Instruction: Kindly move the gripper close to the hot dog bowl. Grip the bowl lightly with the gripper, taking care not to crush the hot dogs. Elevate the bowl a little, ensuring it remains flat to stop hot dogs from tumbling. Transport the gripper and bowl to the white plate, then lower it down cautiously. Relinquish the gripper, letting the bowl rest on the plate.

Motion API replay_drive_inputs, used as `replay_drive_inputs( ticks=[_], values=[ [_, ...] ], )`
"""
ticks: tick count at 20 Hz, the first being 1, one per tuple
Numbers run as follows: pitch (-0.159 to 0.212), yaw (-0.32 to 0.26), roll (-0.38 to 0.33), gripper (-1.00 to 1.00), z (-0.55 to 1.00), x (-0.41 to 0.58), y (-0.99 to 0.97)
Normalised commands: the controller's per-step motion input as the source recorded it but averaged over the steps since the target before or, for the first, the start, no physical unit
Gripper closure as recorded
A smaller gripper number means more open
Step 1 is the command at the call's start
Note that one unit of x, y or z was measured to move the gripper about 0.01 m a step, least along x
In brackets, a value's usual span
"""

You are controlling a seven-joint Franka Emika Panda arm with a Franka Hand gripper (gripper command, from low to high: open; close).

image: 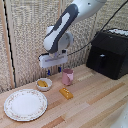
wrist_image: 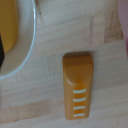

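Observation:
In the exterior view my gripper hangs open and empty above the table, a little above and behind the hot dog bowl and beside the pink mug. The small white bowl holds orange-yellow hot dogs and stands just behind the white plate, which lies flat near the front on the exterior view's left. In the wrist view the bowl's white rim curves along one edge with yellow food inside. The fingertips do not show clearly there.
A pink mug stands close to the bowl on its right in the exterior view. A yellow-orange block lies in front of the mug and also shows, with white stripes, in the wrist view. A black appliance stands at the back right.

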Motion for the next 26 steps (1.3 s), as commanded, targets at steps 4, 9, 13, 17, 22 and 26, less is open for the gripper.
replay_drive_inputs(
  ticks=[4, 9, 13, 17, 22, 26],
  values=[
    [0.050, 0.000, -0.053, -1.00, -0.25, 0.072, 0.16],
    [0.033, 0.000, -0.029, -1.00, -0.31, 0.091, 0.03],
    [0.024, 0.000, -0.048, 1.00, -0.18, 0.143, 0.13],
    [0.006, 0.000, -0.036, 1.00, -0.08, 0.049, 0.15],
    [0.000, 0.005, -0.023, 1.00, -0.01, 0.000, 0.09],
    [0.000, 0.005, -0.018, 1.00, -0.01, -0.001, 0.04]
  ],
)
